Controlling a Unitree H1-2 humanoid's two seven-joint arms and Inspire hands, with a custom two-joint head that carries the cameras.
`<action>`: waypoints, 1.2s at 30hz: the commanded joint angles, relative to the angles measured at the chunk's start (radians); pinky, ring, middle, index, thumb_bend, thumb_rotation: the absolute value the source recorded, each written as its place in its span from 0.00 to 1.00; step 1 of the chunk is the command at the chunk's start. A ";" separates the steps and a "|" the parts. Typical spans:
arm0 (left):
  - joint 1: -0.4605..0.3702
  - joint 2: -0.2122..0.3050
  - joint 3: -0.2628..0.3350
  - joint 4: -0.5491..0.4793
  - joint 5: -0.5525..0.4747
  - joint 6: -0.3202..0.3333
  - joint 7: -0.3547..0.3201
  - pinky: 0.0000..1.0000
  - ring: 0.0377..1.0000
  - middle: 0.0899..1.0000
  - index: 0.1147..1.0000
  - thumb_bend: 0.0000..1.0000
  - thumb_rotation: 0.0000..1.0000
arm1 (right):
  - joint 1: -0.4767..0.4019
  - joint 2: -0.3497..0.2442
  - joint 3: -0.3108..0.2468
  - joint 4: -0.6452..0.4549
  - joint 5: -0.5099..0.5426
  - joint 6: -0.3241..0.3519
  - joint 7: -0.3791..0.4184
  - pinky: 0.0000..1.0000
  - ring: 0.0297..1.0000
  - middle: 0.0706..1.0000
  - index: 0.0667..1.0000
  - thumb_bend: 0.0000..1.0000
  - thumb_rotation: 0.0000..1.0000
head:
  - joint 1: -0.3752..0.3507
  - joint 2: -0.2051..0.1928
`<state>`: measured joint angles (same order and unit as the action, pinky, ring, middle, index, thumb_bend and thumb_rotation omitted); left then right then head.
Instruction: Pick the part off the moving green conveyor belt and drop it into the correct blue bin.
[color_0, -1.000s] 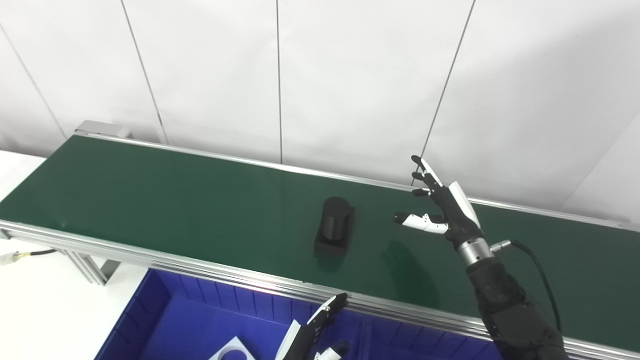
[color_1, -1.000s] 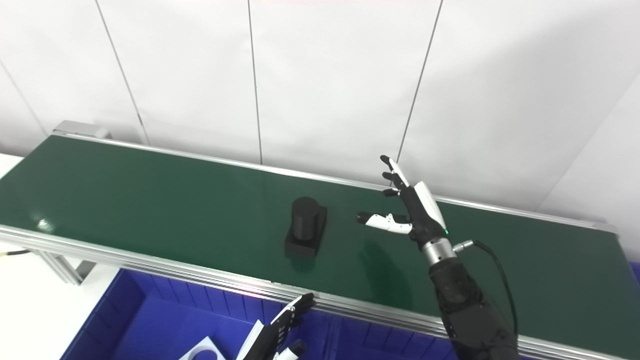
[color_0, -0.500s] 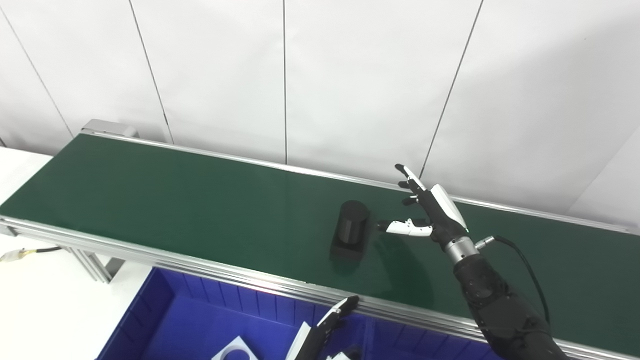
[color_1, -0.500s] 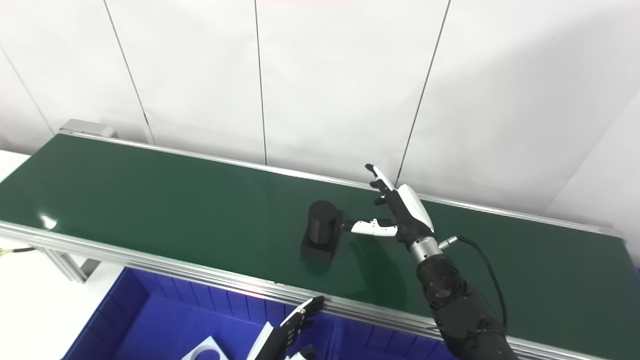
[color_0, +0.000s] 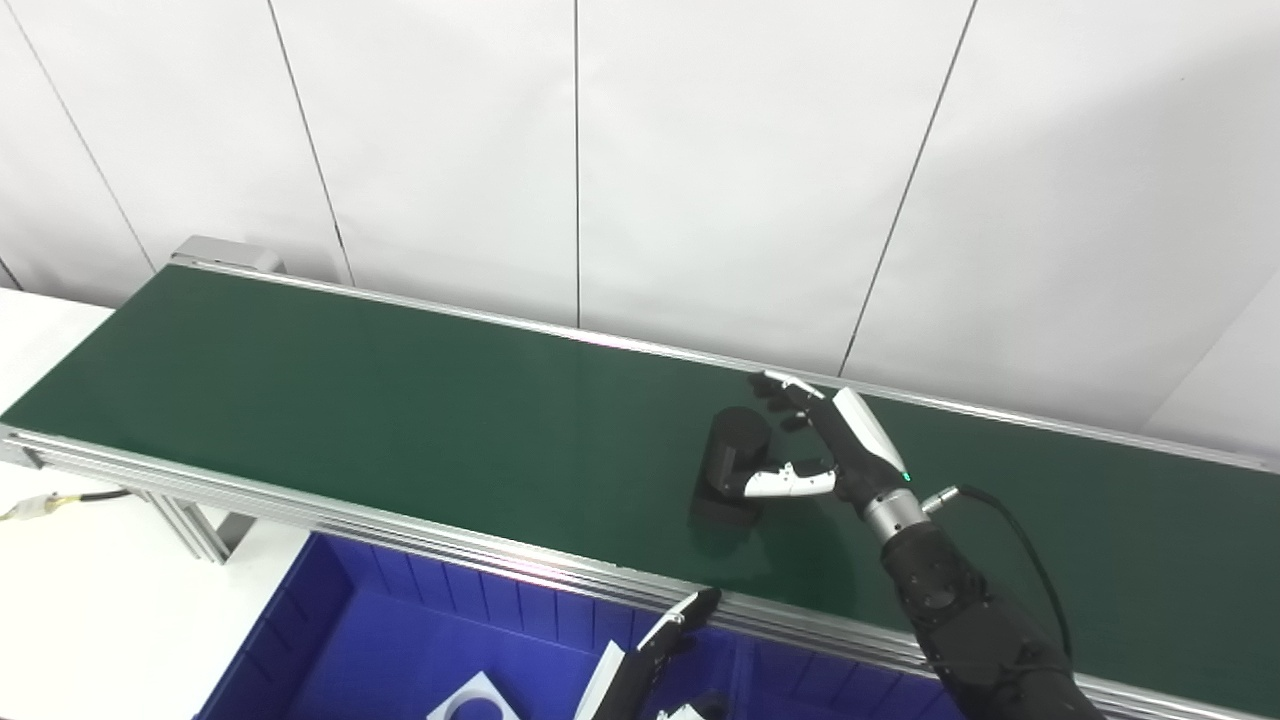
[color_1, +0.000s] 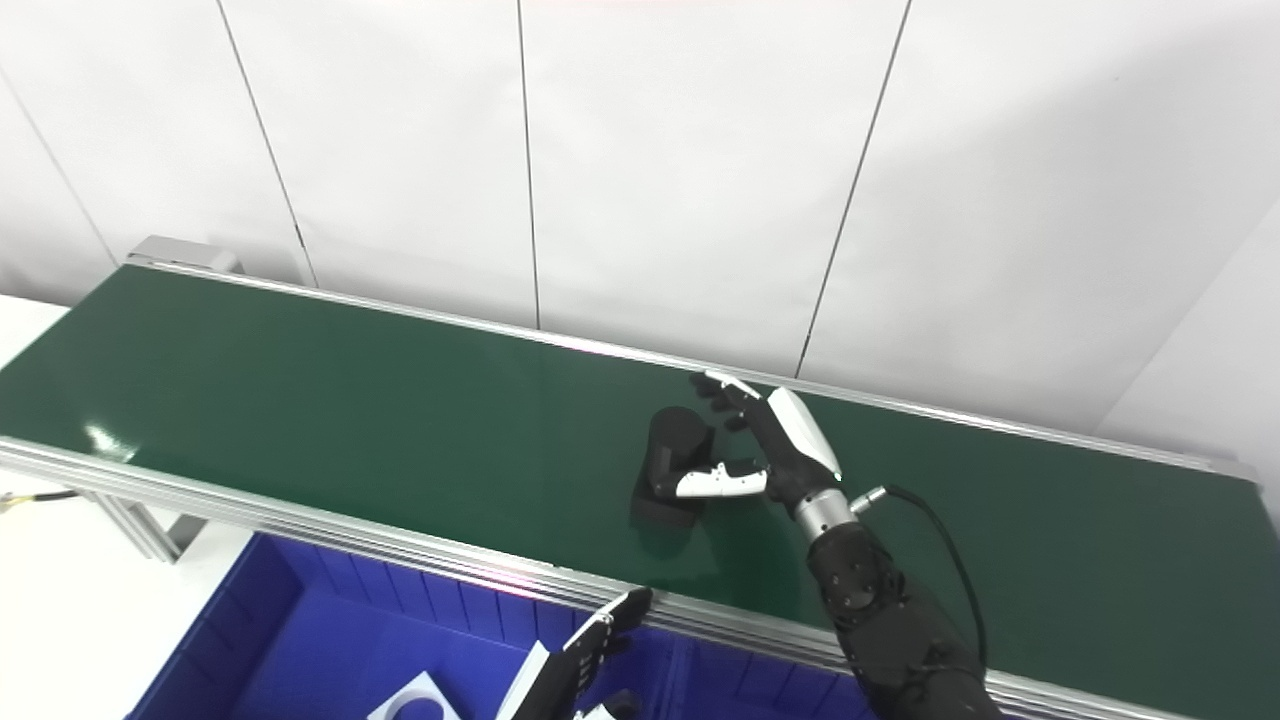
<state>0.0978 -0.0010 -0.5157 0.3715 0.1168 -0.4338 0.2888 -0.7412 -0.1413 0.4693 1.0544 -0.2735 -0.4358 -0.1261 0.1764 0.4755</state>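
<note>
The right hand (color_0: 835, 450) is spread wide around the black part (color_0: 732, 468) on the belt (color_0: 400, 400), thumb in front, fingers behind, nothing gripped. Next, I'd say: close, lift, carry to the bin (color_0: 400, 650).

White panel wall (color_0: 720, 150) behind, split by thin dark vertical seams. White table (color_0: 90, 610) at lower left with a cable (color_0: 60, 503) lying on it. Even, bright light; soft shadow on the wall at right.
</note>
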 joint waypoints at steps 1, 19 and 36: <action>-0.008 -0.001 -0.005 -0.018 0.007 -0.036 0.008 0.90 0.92 0.91 0.89 0.89 0.85 | -0.050 0.001 0.001 -0.008 -0.006 -0.034 -0.026 0.70 0.77 0.79 0.78 1.00 0.42 | -0.001 0.001; -0.003 0.008 -0.015 -0.036 0.011 -0.036 0.017 0.88 0.90 0.91 0.89 0.86 0.85 | -0.050 0.029 0.069 0.124 -0.247 -0.032 -0.269 0.33 0.37 0.39 0.47 0.53 0.00 | -0.010 0.010; -0.008 0.007 -0.015 -0.027 0.006 -0.036 0.018 0.88 0.91 0.91 0.89 0.86 0.84 | -0.020 -0.001 0.058 0.058 -0.236 -0.034 -0.246 0.33 0.36 0.38 0.47 0.53 0.00 | -0.041 0.009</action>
<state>0.0998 0.0146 -0.5248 0.3667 0.1171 -0.4338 0.2962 -0.7504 -0.1446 0.5266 1.1416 -0.5111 -0.4477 -0.4006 0.1549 0.4832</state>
